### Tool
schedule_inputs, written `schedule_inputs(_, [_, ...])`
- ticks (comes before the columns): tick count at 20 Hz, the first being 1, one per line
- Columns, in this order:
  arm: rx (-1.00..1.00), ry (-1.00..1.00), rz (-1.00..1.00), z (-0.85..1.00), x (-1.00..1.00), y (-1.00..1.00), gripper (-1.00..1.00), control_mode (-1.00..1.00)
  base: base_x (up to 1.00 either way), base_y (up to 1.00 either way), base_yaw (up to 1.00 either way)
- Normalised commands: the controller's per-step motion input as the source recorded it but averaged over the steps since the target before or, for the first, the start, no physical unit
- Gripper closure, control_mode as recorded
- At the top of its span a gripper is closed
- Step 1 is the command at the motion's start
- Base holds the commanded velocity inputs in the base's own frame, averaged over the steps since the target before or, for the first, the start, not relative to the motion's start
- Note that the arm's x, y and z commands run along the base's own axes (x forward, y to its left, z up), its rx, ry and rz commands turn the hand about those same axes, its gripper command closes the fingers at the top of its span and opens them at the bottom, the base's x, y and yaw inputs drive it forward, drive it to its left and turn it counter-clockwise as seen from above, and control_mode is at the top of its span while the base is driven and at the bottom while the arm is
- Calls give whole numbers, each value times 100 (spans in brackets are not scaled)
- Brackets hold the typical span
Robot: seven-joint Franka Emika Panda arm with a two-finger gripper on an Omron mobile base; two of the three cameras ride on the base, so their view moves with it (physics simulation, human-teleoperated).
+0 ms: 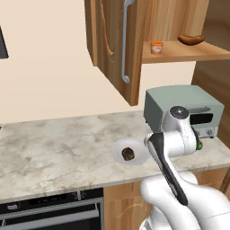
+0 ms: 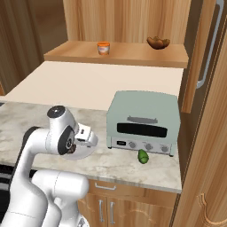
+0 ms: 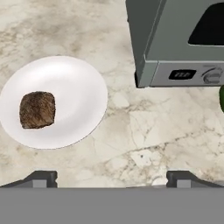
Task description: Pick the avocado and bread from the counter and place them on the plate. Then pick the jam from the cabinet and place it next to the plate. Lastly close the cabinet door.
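— Where's the bread [image 3: 37, 109] sitting?

— On the plate [image 3: 83, 87], toward one side, the plate on the counter [image 1: 54, 148] just beside the toaster oven [image 2: 146, 117].

— The avocado [image 2: 142, 156]?

— On the counter in front of the oven, near its knobs.

— And the claw?

— The gripper [image 3: 111, 177] hangs over bare stone beside the plate, jaws spread wide, nothing in them (the jam [image 1: 157, 47] sits on the shelf of the cabinet [image 1: 179, 56], the cabinet door [image 1: 119, 45] swung open).

Dark brown bread [image 3: 37, 110], white plate [image 3: 81, 87], marbled beige-grey counter [image 3: 144, 131].
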Motion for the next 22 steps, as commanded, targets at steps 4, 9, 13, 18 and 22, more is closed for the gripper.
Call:
schedule_inputs(4, [0,1,0,17,-13,-62,-100,-100,0,0,0])
schedule_inputs(9, [0,0,0,3,-15,-60,-100,-100,0,0,0])
schedule_inputs(13, [0,0,0,0,-8,-56,-100,-100,0,0,0])
schedule_inputs(18, [0,0,0,0,-9,-54,-100,-100,0,0,0])
schedule_inputs(22, [0,0,0,0,0,-50,-100,-100,0,0,0])
